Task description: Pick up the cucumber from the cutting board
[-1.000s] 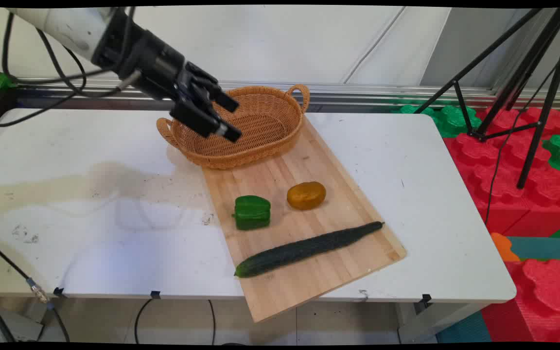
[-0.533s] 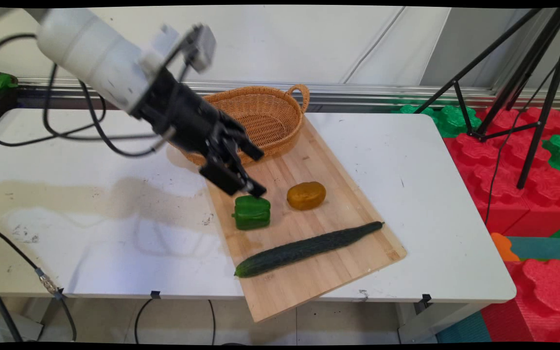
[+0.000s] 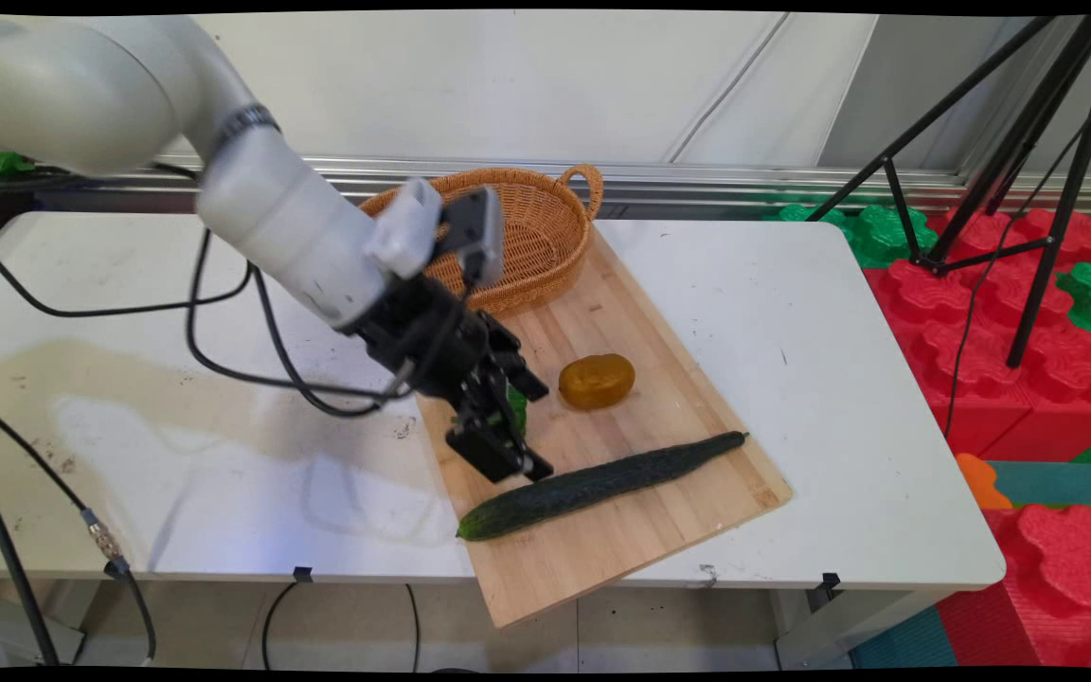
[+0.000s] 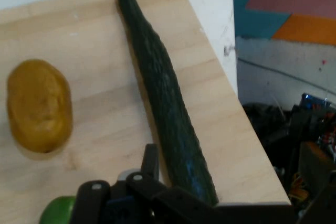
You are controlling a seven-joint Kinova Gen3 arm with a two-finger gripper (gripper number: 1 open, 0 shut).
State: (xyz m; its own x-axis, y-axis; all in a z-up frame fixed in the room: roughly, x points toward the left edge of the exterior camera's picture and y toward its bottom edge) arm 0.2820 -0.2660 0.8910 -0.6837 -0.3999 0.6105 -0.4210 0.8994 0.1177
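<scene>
My gripper (image 3: 543,431) hangs open well above the wooden cutting board (image 3: 621,313), over the near end of a long dark green cucumber (image 3: 602,483). A green pepper (image 3: 518,408) lies right behind the fingers and is mostly hidden by them. A yellow-brown potato (image 3: 597,381) sits a little to the right of the gripper. The hand view shows the cucumber (image 4: 168,114) running up the board from the linkage, the potato (image 4: 39,106) at left and a sliver of the pepper (image 4: 55,211) at the bottom left. Nothing is between the fingers.
A wicker basket (image 3: 527,227) stands on the board's far end, behind the arm. Black cables (image 3: 223,350) droop from the arm over the white table (image 3: 839,332). A black tripod (image 3: 1010,189) and red and green foam blocks (image 3: 1028,379) stand off the table's right side.
The arm has swung down and toward the camera, from in front of the basket, past the green pepper, to well above the cucumber's near end. The vegetables have not moved.
</scene>
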